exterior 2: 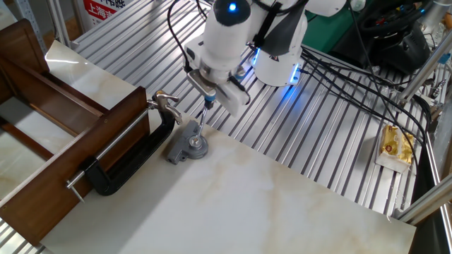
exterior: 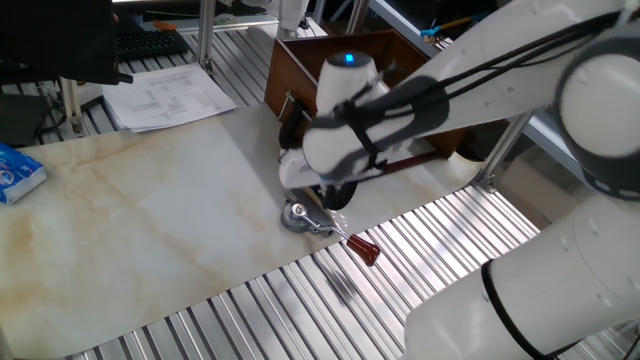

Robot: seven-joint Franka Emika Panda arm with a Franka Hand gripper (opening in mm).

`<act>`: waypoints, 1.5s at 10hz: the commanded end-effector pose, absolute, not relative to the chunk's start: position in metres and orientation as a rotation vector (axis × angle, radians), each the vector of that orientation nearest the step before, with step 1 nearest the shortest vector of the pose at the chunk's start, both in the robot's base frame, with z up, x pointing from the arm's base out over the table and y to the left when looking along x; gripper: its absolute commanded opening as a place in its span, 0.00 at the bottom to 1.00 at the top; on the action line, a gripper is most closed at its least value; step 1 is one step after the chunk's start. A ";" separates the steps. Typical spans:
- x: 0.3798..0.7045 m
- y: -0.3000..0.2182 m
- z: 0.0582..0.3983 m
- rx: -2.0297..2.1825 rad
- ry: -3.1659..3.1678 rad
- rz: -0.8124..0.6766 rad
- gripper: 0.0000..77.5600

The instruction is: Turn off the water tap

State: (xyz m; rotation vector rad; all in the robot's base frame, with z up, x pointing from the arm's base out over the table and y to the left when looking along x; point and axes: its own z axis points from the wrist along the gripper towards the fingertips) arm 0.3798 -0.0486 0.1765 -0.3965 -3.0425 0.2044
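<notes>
The water tap is a small silver fitting with a short lever, held in the jaw of the black C-clamp against the wooden box wall. In one fixed view the arm hides the tap and only part of the clamp shows. My gripper hangs to the right of the tap and slightly above it, not touching it, over the red-handled rod. It also shows in one fixed view, just above the rod's grey disc. The frames do not show how its jaws stand.
The brown wooden box stands beside the clamp and also shows in one fixed view. The rod's red handle sticks out above the metal slats. Papers and a blue packet lie at the marble sheet's far side. Cables and a snack packet lie behind the arm.
</notes>
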 end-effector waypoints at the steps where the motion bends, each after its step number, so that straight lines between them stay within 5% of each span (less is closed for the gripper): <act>1: 0.404 -0.011 0.247 -0.301 -3.065 0.058 0.00; 9: 0.420 -0.025 0.308 0.032 -3.152 -0.019 0.00; 15: 0.422 -0.026 0.309 -0.064 -3.145 0.023 0.00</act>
